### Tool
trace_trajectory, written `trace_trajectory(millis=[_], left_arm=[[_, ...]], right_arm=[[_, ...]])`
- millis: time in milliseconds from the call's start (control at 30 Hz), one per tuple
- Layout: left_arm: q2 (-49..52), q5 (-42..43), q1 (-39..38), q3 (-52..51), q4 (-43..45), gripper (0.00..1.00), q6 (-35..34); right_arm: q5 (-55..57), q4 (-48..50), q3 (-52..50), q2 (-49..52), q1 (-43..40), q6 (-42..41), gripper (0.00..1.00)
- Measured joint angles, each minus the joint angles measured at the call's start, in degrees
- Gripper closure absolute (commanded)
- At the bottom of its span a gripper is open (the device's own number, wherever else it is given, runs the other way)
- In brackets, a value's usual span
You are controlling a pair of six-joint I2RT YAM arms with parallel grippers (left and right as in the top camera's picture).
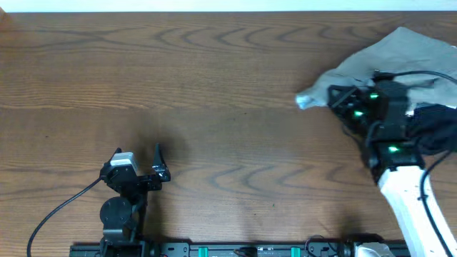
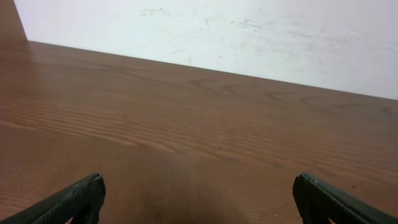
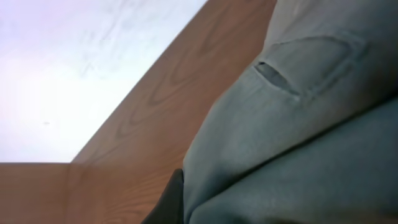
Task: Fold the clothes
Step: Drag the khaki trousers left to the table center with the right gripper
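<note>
The khaki garment (image 1: 400,57) lies crumpled at the table's far right, with one corner (image 1: 307,100) drawn out to the left. My right gripper (image 1: 339,100) sits at that corner. In the right wrist view the grey-beige cloth (image 3: 292,124), with a stitched pocket slit, fills the right side. It presses against the one visible black finger (image 3: 171,199), and the other finger is hidden under the cloth. My left gripper (image 1: 158,160) is open and empty over bare wood at the front left. Its two fingertips are wide apart in the left wrist view (image 2: 202,205).
A dark garment (image 1: 435,128) lies at the right edge beside the khaki one, partly under my right arm. A cable runs over the khaki cloth. A white wall (image 2: 249,31) stands behind the table's far edge.
</note>
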State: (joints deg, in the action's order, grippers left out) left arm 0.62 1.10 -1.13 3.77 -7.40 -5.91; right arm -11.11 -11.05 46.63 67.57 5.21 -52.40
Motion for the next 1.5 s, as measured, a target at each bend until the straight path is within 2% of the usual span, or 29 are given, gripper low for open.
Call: trace_trajectory(millis=[200,400,600,733,833,1067,1300,1367,1433,1500], left_arm=[[0.0,0.0,0.0,0.0,0.0,0.02,0.0],[0.0,0.0,0.0,0.0,0.0,0.02,0.0],[0.0,0.0,0.0,0.0,0.0,0.02,0.0],[0.0,0.0,0.0,0.0,0.0,0.02,0.0],[0.0,0.0,0.0,0.0,0.0,0.02,0.0],[0.0,0.0,0.0,0.0,0.0,0.02,0.0],[0.0,0.0,0.0,0.0,0.0,0.02,0.0],[0.0,0.0,0.0,0.0,0.0,0.02,0.0],[0.0,0.0,0.0,0.0,0.0,0.02,0.0],[0.0,0.0,0.0,0.0,0.0,0.02,0.0]], right_arm=[[12.5,2.0,0.0,0.5,13.4,-6.8,0.99],[21.2,11.1,0.0,6.6,24.2,-13.4,0.99],[25.0,27.7,-0.1,18.8,30.5,-20.6,0.98],[25.9,41.8,-0.2,27.6,33.4,-22.6,0.98],[26.2,48.3,-0.2,32.9,35.3,-23.1,0.98],[26.8,48.9,2.9,40.1,38.5,-22.1,0.98],[27.1,47.9,11.0,41.8,43.6,-16.2,0.98],[27.0,46.8,13.6,41.8,45.2,-15.1,0.91],[26.8,45.9,15.3,41.8,46.4,-14.5,0.69],[26.5,45.6,16.2,41.8,47.3,-13.3,0.51]])
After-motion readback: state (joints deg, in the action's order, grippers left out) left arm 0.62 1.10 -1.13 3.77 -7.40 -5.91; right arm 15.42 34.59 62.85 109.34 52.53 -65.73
